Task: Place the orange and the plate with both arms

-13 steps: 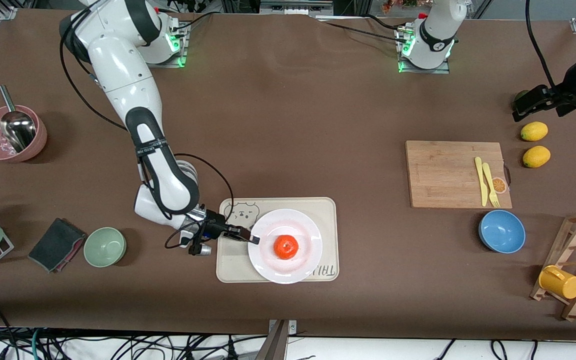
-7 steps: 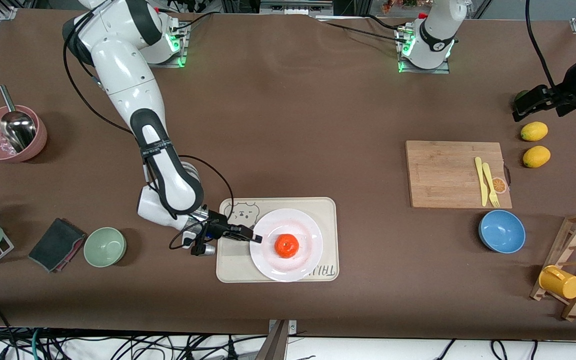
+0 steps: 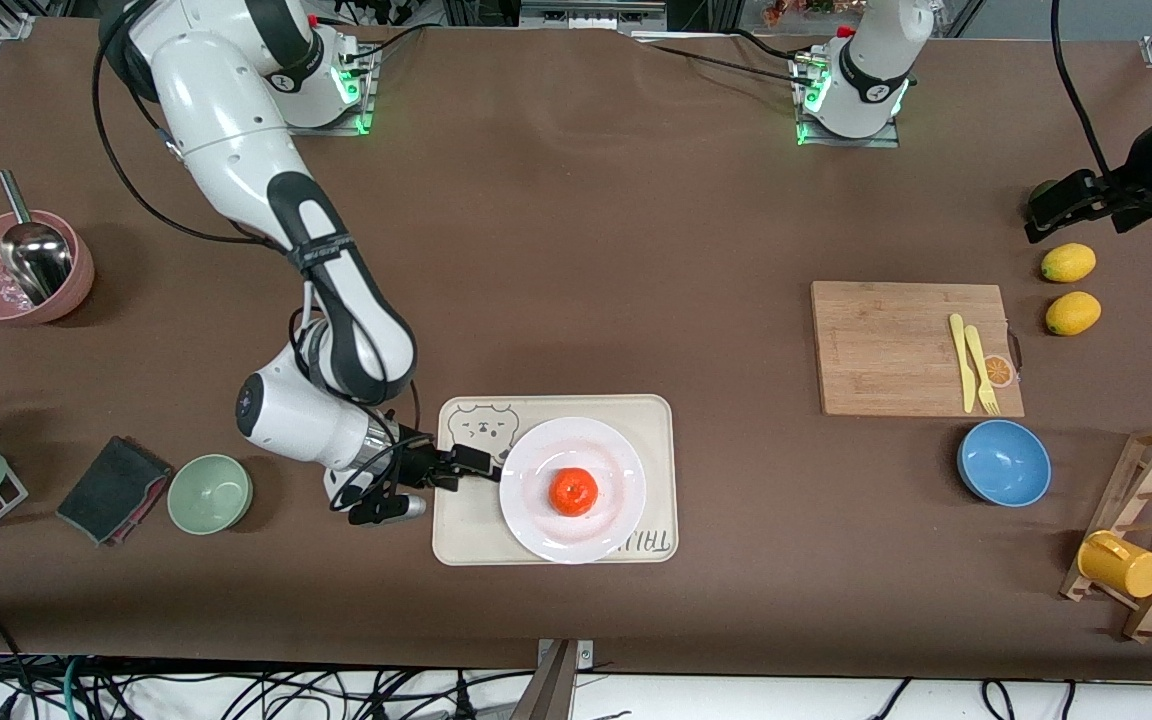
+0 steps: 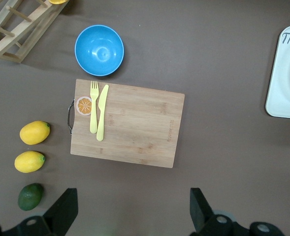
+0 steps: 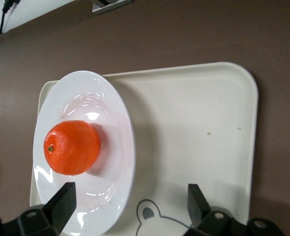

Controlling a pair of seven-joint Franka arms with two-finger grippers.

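My right gripper (image 3: 471, 462), fingers open and empty, sits just beside the plate (image 3: 572, 489) holding the orange (image 3: 573, 492), near the worktop's front edge, while my left gripper (image 3: 1046, 210) waits open.

Even, fairly bright light falls from overhead across my brown table (image 3: 576, 230), with no harsh hot spots on the cloth itself. Shadows are soft and short: a faint dark patch lies under my right arm just beside the tray (image 3: 456, 535), toward the right arm's end of the table. On the tray, the plate (image 5: 80, 206) carries small white glints on its glossy surface, and the orange (image 5: 72, 147) casts a soft shadow onto it. My right wrist view is crisp on the fruit. My left wrist view shows the cutting board (image 4: 130, 123) evenly lit and sharp; my own dark fingers (image 4: 61, 216) look slightly soft.
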